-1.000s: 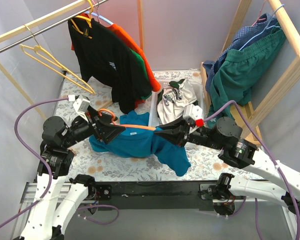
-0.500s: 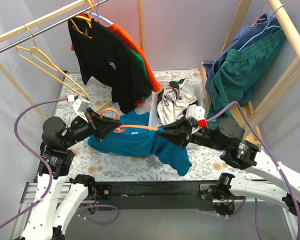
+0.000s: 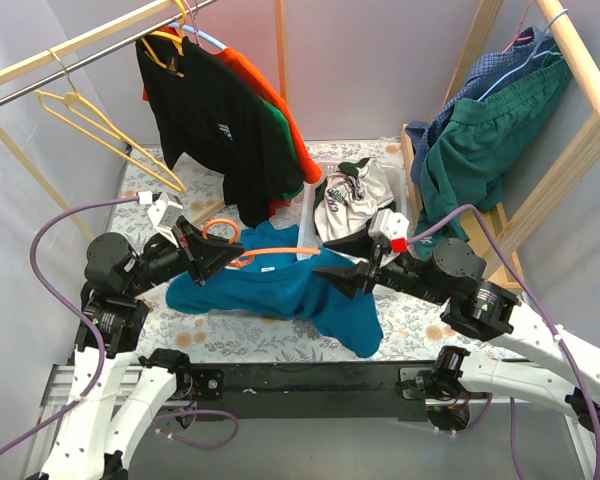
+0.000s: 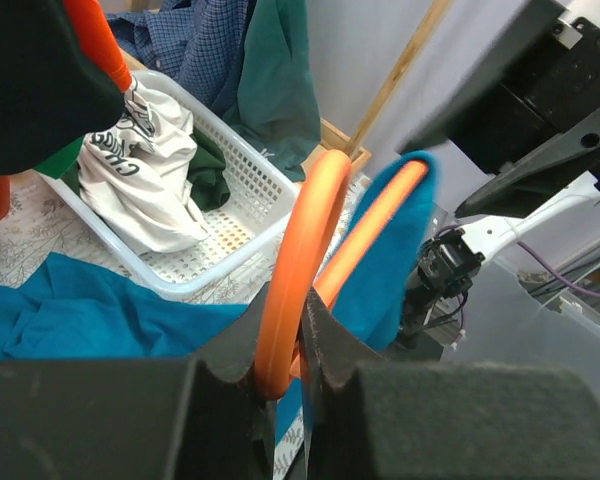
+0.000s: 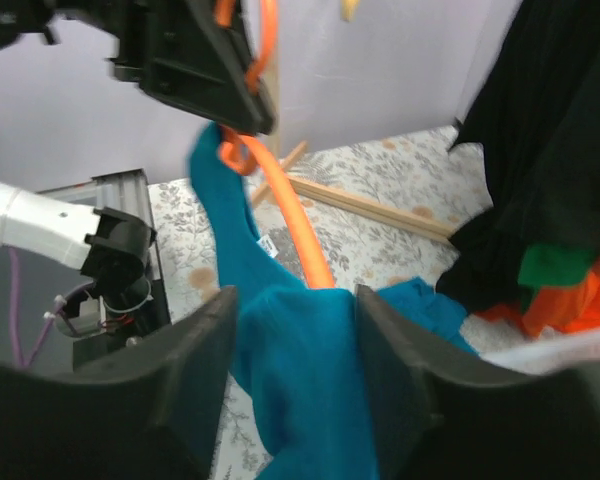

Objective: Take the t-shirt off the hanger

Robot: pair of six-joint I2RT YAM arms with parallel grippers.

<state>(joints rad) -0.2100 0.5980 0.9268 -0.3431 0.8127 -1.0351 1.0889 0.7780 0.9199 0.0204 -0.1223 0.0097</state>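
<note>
Flower-printed table cover underneath, grey walls around, wooden clothes rails left and right. On the far left rail, a black t-shirt and bare yellow wire hangers. At the far middle, a white plastic basket with a white and green garment.

Across the near middle of the table, between both arms: teal cotton t-shirt, crumpled, one tail trailing to the near right. Still caught at one shoulder on the right end of the orange plastic hanger, held level just above it.

Left gripper: clamped on the hanger's bar near its hook. Right gripper: fingers spread apart, teal cloth just beyond them.

Since half a second ago: right fingers parted and off the cloth, hanger higher with more bare bar showing, shirt sagging flatter and wider toward the left.
</note>
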